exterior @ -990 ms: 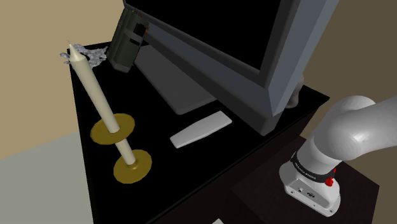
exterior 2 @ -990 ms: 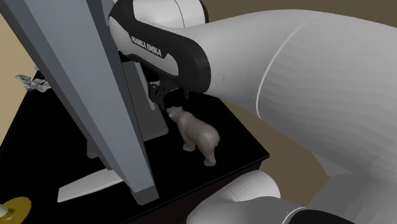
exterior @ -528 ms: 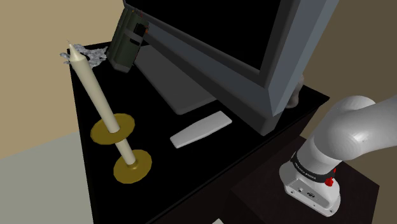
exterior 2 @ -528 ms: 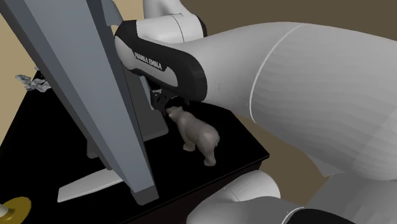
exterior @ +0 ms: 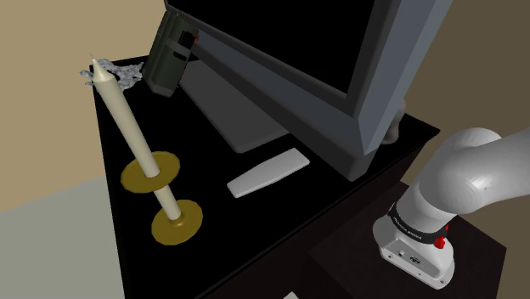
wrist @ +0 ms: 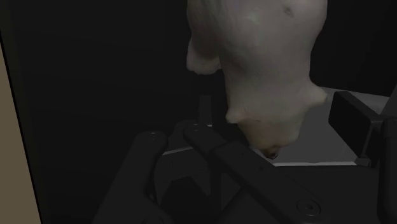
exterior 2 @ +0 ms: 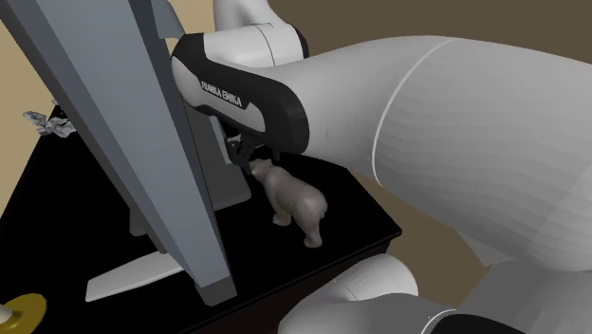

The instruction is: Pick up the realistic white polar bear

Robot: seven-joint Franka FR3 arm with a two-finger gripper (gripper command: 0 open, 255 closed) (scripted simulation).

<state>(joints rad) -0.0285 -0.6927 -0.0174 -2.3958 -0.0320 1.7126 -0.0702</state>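
- Bear (exterior 2: 296, 199) (off-white, greyer in the shade) stands upright on all four legs on the black table (exterior 2: 66, 223), behind the big grey monitor (exterior 2: 123, 123) and near the table's edge on the second exterior view's right.
- It has the same place and pose as in the earlier pictures.
- The gripper (exterior 2: 245, 155) hangs just above and beside the bear's head, between it and the back of the monitor. It has come down a little since a second ago, when it sat higher over the head.
- The black forearm link marked FRANKA EMIKA also lies slightly lower than it did then.
- In the wrist view the bear's head fills the upper part, snout pointing toward the hand.
- Whether the jaws are parted or closed, I cannot tell, and no grasp on the bear is visible.
- In the shoulder view nothing has shifted. A cream candle (exterior: 127, 119) leans over two brass holders (exterior: 177, 223), a flat white piece (exterior: 267, 172) lies before the monitor, and a dark green box (exterior: 172, 55) stands at the far corner.
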